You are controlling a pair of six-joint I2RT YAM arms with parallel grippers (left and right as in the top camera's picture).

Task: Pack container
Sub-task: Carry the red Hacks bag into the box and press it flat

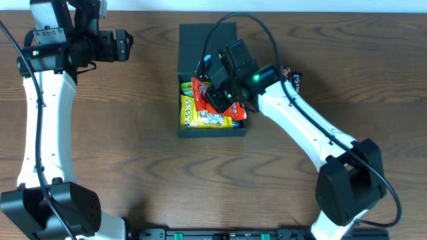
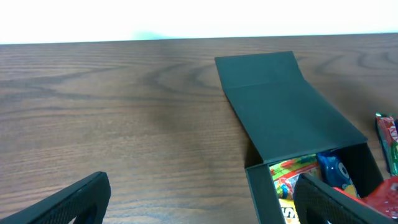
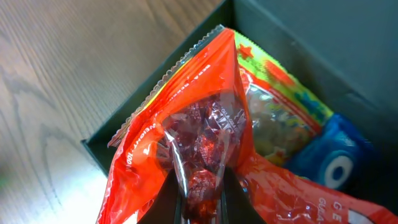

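Found at the near edge of the wooden table (image 1: pixel 133 173), toward its left and right corners: the two arm bases.

Farther in, about the middle of the table: the container (image 1: pixel 212 132), dark, shallow and standing open, long axis running near to far. Packed at its near end with a yellow snack packet (image 1: pixel 203 119), lying flat against the front wall.

Just beyond that, reaching down into the box from the right: the right gripper (image 1: pixel 217 100), fingers pressed almost together and pinching a red snack packet (image 3: pixel 205 124) by its clear window. Crimped edge of that packet close along one container wall. Tucked beside and beneath it, all within the box: a green-and-yellow gummy packet (image 3: pixel 280 106) and a blue packet (image 3: pixel 336 165).

Past the box body: the hinged lid (image 2: pixel 280 106), thrown back toward the far edge, inner face up, bare.

Right of the container, level with its far end, on the open wood: two loose packets side by side, one red and one dark blue, partly hidden behind the right arm; cannot tell what kind.

Farthest off, by the far left corner: the left gripper (image 1: pixel 123 45), well apart from the container. Fingers (image 2: pixel 68 199) spread wide, holding nothing, pointed across the table toward the open box.
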